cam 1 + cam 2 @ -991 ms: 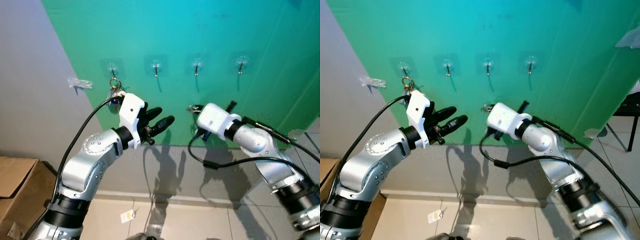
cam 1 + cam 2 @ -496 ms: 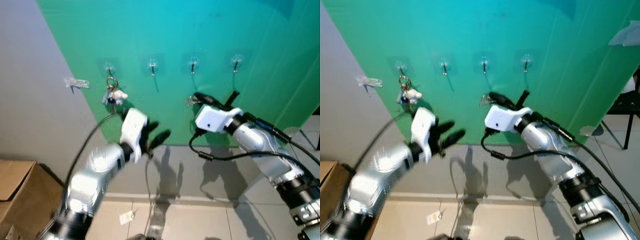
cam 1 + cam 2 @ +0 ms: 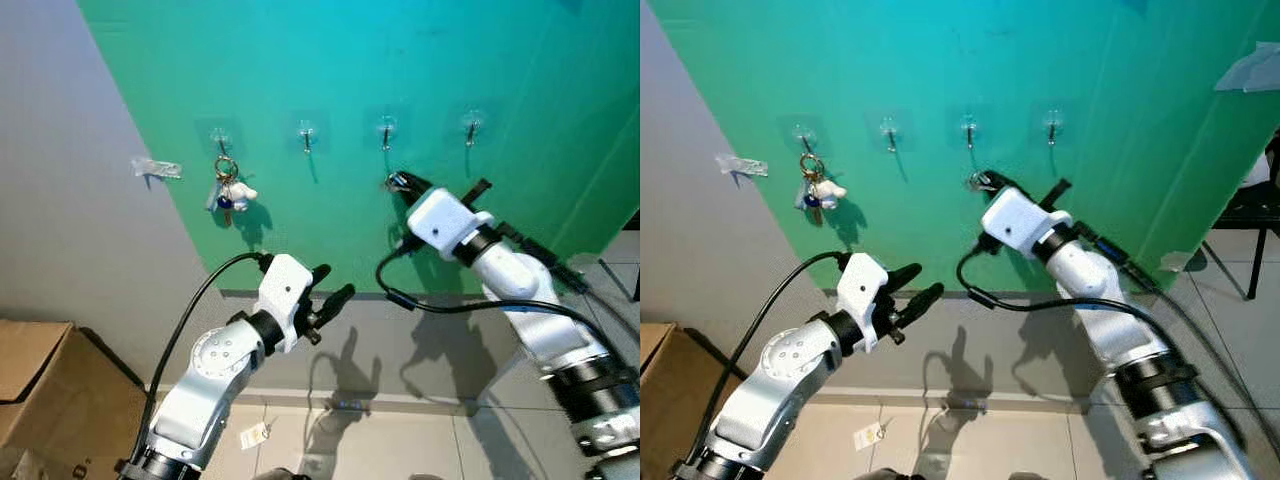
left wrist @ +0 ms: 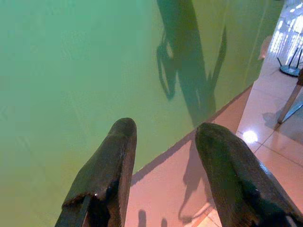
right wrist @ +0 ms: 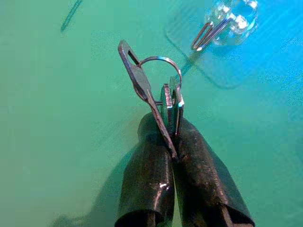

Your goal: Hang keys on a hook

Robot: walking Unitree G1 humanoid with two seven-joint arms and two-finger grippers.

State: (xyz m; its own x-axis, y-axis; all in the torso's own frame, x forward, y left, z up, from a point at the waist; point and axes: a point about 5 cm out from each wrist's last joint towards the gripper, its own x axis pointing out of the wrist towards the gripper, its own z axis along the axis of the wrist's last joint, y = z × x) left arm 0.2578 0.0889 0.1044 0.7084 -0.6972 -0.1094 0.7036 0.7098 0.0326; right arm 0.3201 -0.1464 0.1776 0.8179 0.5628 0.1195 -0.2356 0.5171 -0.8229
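The right end effector (image 5: 171,142), fingers pinched on the keys (image 5: 163,101), holds their ring (image 5: 161,66) just below and beside the third hook (image 5: 213,30) on the green wall (image 3: 420,60), while the left end effector (image 3: 325,300) hangs spread and empty, lower down.

Wall: a green panel (image 3: 400,70) leans across a pale grey wall (image 3: 60,200), its left edge running diagonally.
Tape: a scrap of clear tape (image 3: 158,167) is stuck on the grey wall just beside the panel's edge.
Floor: glossy beige tiles (image 3: 400,440) with grout lines; a small white tag (image 3: 254,434) lies on them.
Furniture: a cardboard box (image 3: 40,390) stands at the lower left; dark chair legs (image 3: 1260,235) at the right edge.
Light: bright, throwing sharp shadows (image 3: 345,375) onto the wall's base.
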